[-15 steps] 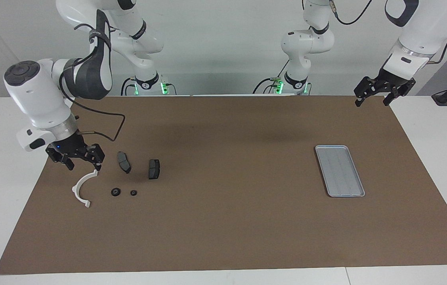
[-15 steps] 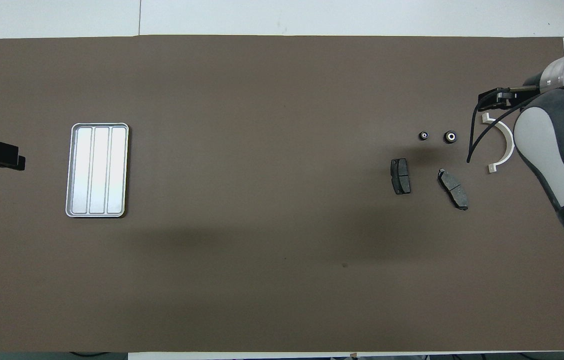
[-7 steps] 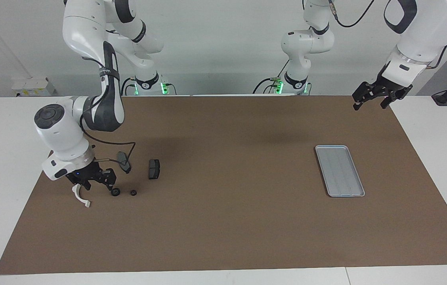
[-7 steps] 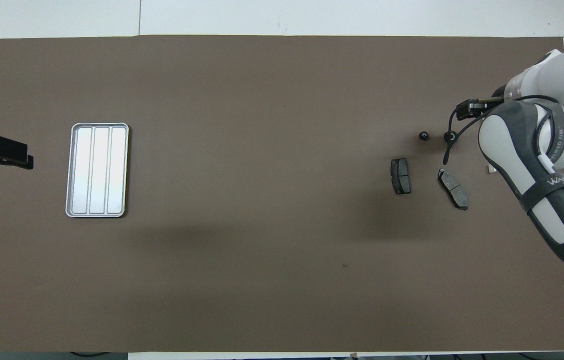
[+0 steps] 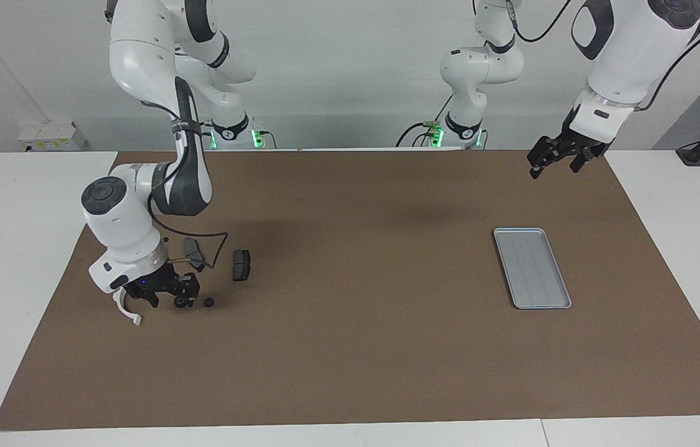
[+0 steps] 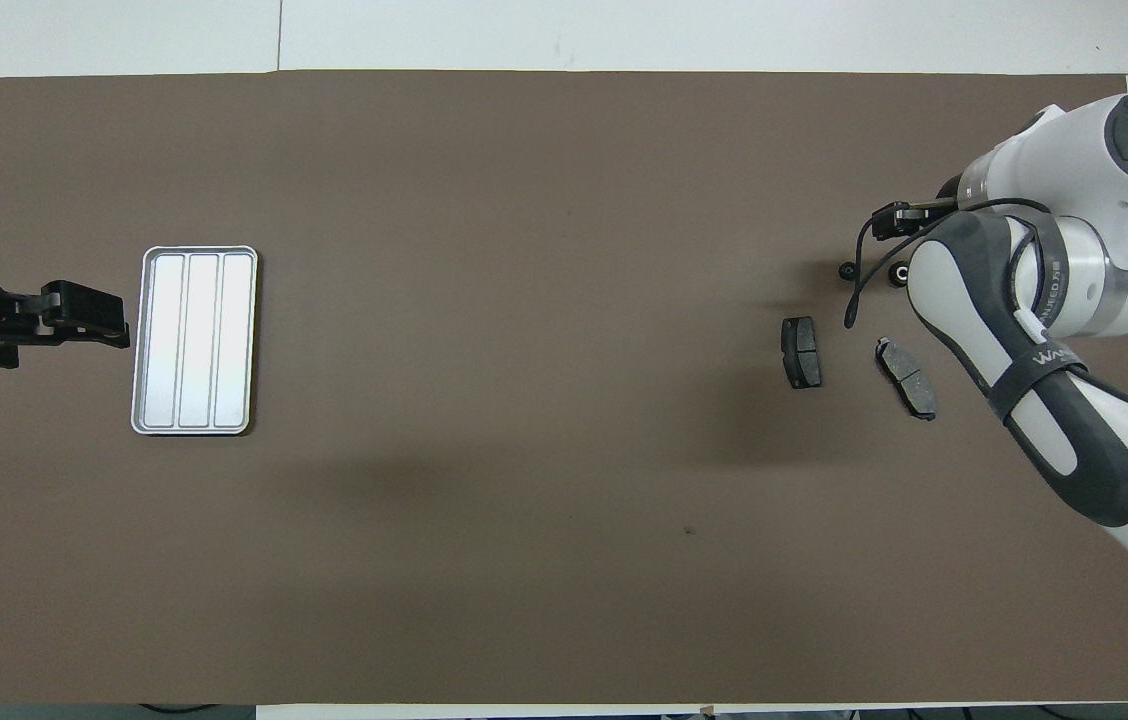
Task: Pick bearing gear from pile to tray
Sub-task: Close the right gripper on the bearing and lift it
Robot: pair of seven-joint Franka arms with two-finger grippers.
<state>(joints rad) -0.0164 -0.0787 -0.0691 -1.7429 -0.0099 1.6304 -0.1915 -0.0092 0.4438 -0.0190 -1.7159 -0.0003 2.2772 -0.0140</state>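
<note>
Right gripper (image 5: 167, 297) low over pile, at larger black round piece (image 5: 182, 302); piece lies just toward tray-side finger, beside white half-ring bracket (image 5: 125, 310). Jaws spread, nothing pinched; contact unclear. Smaller round piece (image 5: 208, 302) just beside. Tray (image 5: 532, 267) well apart, toward left arm's end. Left gripper (image 5: 553, 159) waits raised, spread, empty.

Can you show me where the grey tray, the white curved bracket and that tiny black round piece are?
tray (image 5: 532, 267): facing view, its ridged floor.
white bracket (image 5: 127, 313): facing view, its exposed curved end.
small black round piece (image 5: 208, 302): facing view, its top.
</note>
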